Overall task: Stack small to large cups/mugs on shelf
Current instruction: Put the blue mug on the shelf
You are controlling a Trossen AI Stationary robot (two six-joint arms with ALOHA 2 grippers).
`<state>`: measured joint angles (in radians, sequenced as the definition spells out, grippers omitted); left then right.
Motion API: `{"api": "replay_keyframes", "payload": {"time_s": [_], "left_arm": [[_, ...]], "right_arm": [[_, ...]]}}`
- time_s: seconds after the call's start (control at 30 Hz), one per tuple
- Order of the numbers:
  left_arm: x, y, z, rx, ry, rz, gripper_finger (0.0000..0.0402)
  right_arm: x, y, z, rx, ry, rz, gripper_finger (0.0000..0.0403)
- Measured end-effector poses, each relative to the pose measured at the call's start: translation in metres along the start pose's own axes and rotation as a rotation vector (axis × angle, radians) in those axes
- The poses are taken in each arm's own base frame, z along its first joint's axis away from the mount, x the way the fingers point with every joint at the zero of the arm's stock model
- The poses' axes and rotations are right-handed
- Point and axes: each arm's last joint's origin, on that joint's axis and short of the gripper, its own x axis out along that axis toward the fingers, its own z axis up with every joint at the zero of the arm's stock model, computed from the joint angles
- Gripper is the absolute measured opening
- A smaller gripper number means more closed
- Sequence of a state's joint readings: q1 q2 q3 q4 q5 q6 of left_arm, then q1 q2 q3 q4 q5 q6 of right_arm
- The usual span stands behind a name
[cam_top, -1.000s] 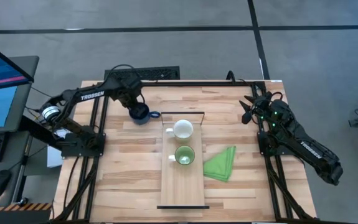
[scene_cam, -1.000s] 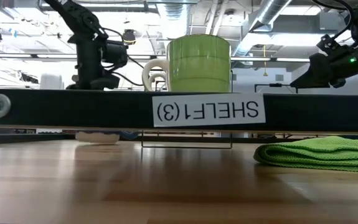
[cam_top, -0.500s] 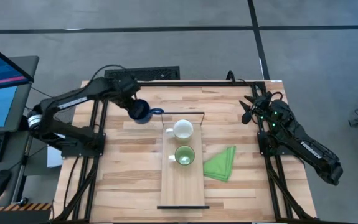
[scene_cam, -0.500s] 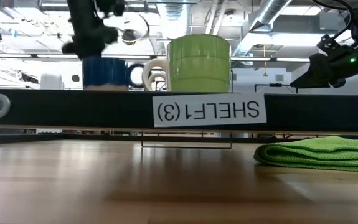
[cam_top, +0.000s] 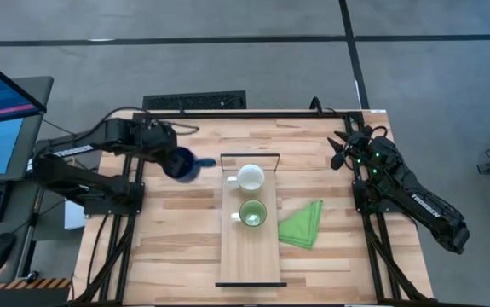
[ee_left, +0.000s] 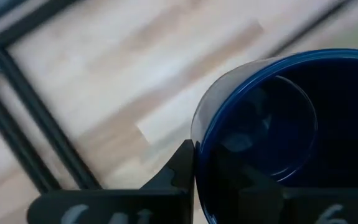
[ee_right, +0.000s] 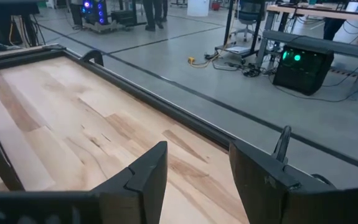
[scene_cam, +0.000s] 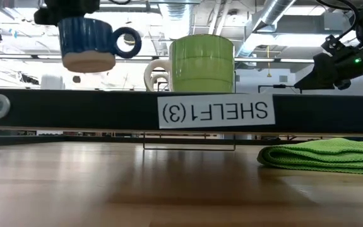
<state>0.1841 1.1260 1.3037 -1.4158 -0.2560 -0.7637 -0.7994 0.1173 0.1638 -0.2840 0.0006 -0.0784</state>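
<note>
Aloft, the blue mug [cam_top: 181, 164] hangs in the left pincer [cam_top: 170, 159], clamped on its rim, off the shelf's [cam_top: 250, 256] ten o'clock corner.

Seen level across the worktop [cam_top: 176, 239], the blue mug rides above the shelf's black front rail, tilted, its handle pointing toward the white mug [cam_top: 250, 177]. White mug sits at the shelf's twelve o'clock end, green mug [cam_top: 252, 212] just in front of it toward six; the plank in front of them lies bare to its six o'clock edge. A folded green cloth [cam_top: 302, 224] lies just off the shelf's three o'clock edge. Right pincer [cam_top: 340, 150] waits with fingers spread over the worktop's two o'clock corner.
</note>
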Motion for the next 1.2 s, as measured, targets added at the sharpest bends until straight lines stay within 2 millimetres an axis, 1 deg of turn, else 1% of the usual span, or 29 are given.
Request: {"api": "replay_keyframes", "payload": {"time_s": [0.27,0.43,0.57,0.7,0.8,0.9,1.03,1.1,1.2], "left_arm": [[0.0,-0.037,-0.016,0.042,0.021,-0.137,0.0009],[-0.001,-0.072,-0.027,0.06,-0.007,-0.276,0.0009],[-0.005,-0.098,-0.041,0.111,0.023,-0.32,0.0009],[-0.014,-0.126,-0.05,0.142,0.02,-0.319,0.0009],[-0.021,-0.151,-0.055,0.174,0.016,-0.339,0.0009],[-0.028,-0.172,-0.059,0.201,0.035,-0.325,0.0009],[-0.032,-0.195,-0.065,0.203,0.073,-0.26,0.0009],[-0.035,-0.205,-0.067,0.193,0.079,-0.253,0.0009],[-0.034,-0.222,-0.07,0.186,0.086,-0.257,0.0009]], "right_arm": [[0.0,0.0,0.0,0.029,0.004,0.0,0.0196],[0.0,0.0,-0.004,0.029,0.039,0.001,0.0194],[0.0,0.0,-0.007,0.03,0.073,0.004,0.0194],[0.0,0.001,-0.008,0.052,0.083,0.003,0.0196],[0.0,0.001,-0.008,0.053,0.083,0.003,0.0195],[0.0,0.001,-0.008,0.056,0.083,0.003,0.0194],[0.0,0.001,-0.009,0.086,0.089,0.002,0.0195],[0.0,0.001,-0.01,0.087,0.103,0.002,0.0196],[0.001,0.001,-0.013,0.087,0.112,-0.001,0.0196]]}}
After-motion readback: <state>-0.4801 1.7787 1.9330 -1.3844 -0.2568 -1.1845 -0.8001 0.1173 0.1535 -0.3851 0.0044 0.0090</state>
